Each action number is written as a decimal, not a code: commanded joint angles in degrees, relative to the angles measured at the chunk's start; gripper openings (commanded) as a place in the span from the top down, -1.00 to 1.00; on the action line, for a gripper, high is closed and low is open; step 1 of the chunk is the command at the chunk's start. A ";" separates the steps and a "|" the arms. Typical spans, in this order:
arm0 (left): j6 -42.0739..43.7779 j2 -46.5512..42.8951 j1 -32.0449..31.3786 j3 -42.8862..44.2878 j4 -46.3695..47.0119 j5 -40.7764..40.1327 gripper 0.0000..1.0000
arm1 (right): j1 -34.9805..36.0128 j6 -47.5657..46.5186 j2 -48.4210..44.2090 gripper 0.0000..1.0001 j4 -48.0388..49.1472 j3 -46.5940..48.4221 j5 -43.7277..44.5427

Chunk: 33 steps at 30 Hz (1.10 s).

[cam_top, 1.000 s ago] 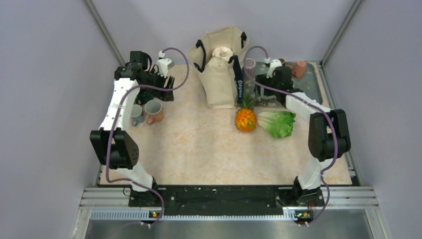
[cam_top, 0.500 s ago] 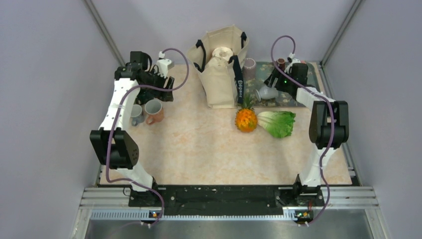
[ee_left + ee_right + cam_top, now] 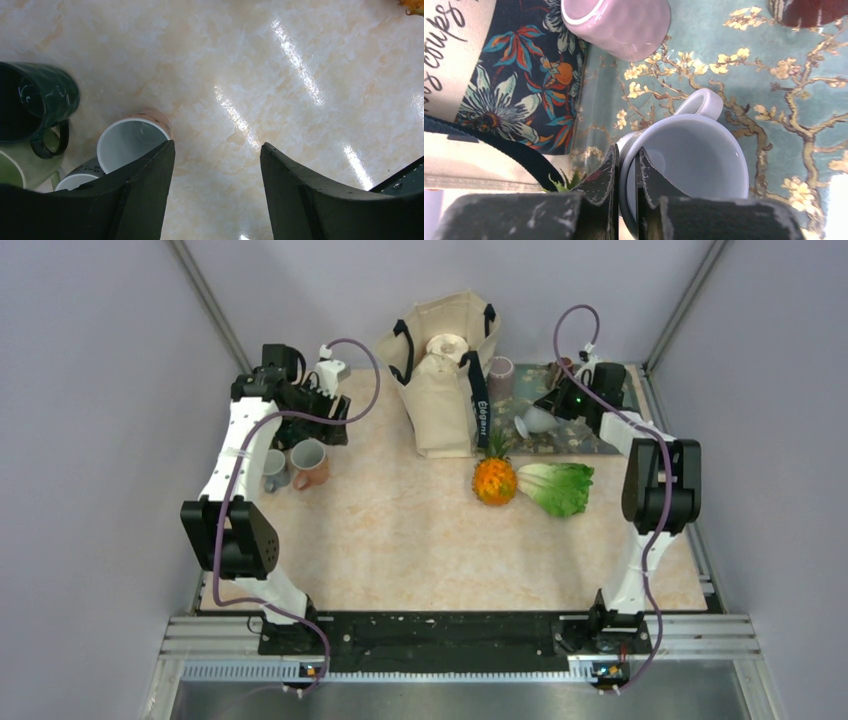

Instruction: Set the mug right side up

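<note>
A white mug (image 3: 694,160) with its handle at the top faces the right wrist camera with its mouth, tipped over a floral mat (image 3: 774,100). My right gripper (image 3: 626,150) is shut on its rim, one finger inside and one outside. From above, the mug (image 3: 535,422) hangs tilted off the right gripper (image 3: 552,410) at the mat's (image 3: 600,435) left end. My left gripper (image 3: 217,147) stands open over bare table with nothing between its fingers; in the top view the left gripper (image 3: 330,425) sits at the far left.
A pink mug (image 3: 619,22) and a dark brown mug (image 3: 809,10) stand on the mat. A tote bag (image 3: 440,380), pineapple (image 3: 494,480) and lettuce (image 3: 558,487) lie mid-table. Several mugs cluster by the left gripper: peach (image 3: 131,145), dark green (image 3: 35,102).
My right gripper has closed on the white mug's rim and the right wrist has swung toward the back right, tipping the mug. The left arm has not moved.
</note>
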 commanded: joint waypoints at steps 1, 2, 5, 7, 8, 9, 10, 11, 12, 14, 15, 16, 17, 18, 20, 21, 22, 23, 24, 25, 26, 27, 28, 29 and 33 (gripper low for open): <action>0.66 -2.33 -0.17 0.02 1.39 0.40 -0.37 | -0.38 -7.30 -6.16 1.00 -2.64 -0.17 4.20; 0.67 -2.42 -0.20 0.02 1.43 0.57 -0.37 | 0.12 -9.25 -8.18 1.00 -3.18 -0.60 6.52; 0.61 -2.71 -0.26 0.25 1.41 1.33 -0.37 | 4.78 -20.29 -14.66 1.00 -4.42 -1.99 14.01; 0.28 -2.81 -0.20 0.59 1.41 2.12 -0.37 | 9.29 -30.94 -20.12 1.00 -6.02 -3.77 19.69; 0.24 -2.80 -0.21 0.86 1.24 2.39 -0.37 | 11.51 -34.84 -22.02 1.00 -5.82 -4.73 22.51; 0.19 -2.96 -0.25 1.26 0.94 2.67 -0.37 | 13.79 -38.86 -23.94 1.00 -5.61 -5.84 24.61; 0.23 -2.93 -0.24 1.74 0.64 3.04 -0.37 | 15.99 -42.09 -25.74 1.00 -5.36 -6.96 25.98; 0.23 -2.95 -0.26 2.34 0.24 3.19 -0.37 | 18.09 -45.37 -27.34 1.00 -5.45 -7.84 26.64; 0.21 -2.99 -0.28 3.12 -0.24 3.52 -0.37 | 20.13 -48.00 -29.09 1.00 -5.41 -8.79 26.98; 0.32 -3.31 -0.24 5.31 -1.28 3.75 -0.37 | 24.03 -51.93 -32.02 1.00 -5.53 -10.33 27.56; 0.32 -3.42 -0.24 6.47 -1.78 3.86 -0.37 | 26.17 -53.83 -33.36 1.00 -5.90 -10.84 27.85; 0.32 -3.69 -0.24 7.64 -2.36 4.07 -0.37 | 28.84 -55.92 -34.57 1.00 -6.26 -11.40 28.41; 0.16 -4.00 -0.24 9.01 -2.82 4.36 -0.37 | 32.64 -58.10 -35.61 1.00 -6.87 -11.81 28.96; -0.16 -4.31 -0.28 10.29 -3.09 4.59 -0.38 | 35.49 -59.97 -36.44 1.00 -7.46 -12.14 29.26; -1.50 -5.04 -0.73 12.44 -2.74 3.86 -0.44 | 41.98 -63.24 -37.47 1.00 -8.25 -12.52 29.59; -2.51 -5.79 -1.40 12.95 -1.99 2.24 -0.51 | 45.52 -64.63 -37.63 1.00 -8.24 -12.85 31.72; -3.06 -6.48 -2.45 13.12 -1.29 0.30 -0.54 | 48.93 -66.22 -37.37 1.00 -7.81 -13.19 33.16; -3.42 -7.18 -3.61 13.13 -0.75 -1.15 -0.56 | 52.18 -67.77 -36.97 1.00 -7.10 -13.49 34.42; -3.80 -7.78 -5.41 13.16 -0.35 -2.27 -0.58 | 55.44 -69.44 -36.31 1.00 -6.30 -13.78 35.57; -3.86 -8.21 -6.26 13.28 -0.30 -2.73 -0.59 | 58.17 -70.87 -35.42 1.00 -5.52 -13.85 36.52; -4.13 -8.79 -7.75 13.33 -0.34 -3.08 -0.60 | 60.45 -72.05 -34.41 1.00 -5.11 -13.69 37.11; -4.28 -9.21 -9.87 13.31 -0.33 -3.72 -0.61 | 62.36 -72.89 -33.39 1.00 -4.98 -13.34 37.52; -4.51 -9.72 -11.42 13.13 -0.30 -4.48 -0.62 | 63.97 -73.58 -32.17 1.00 -4.29 -12.94 37.87; -4.73 -10.17 -13.10 12.68 -0.33 -5.54 -0.63 | 65.48 -74.21 -31.14 1.00 -3.58 -12.32 38.37; -3.32 -11.20 -19.54 7.93 -1.22 -8.71 -0.67 | 69.11 -75.54 -27.52 1.00 -3.71 -9.84 38.80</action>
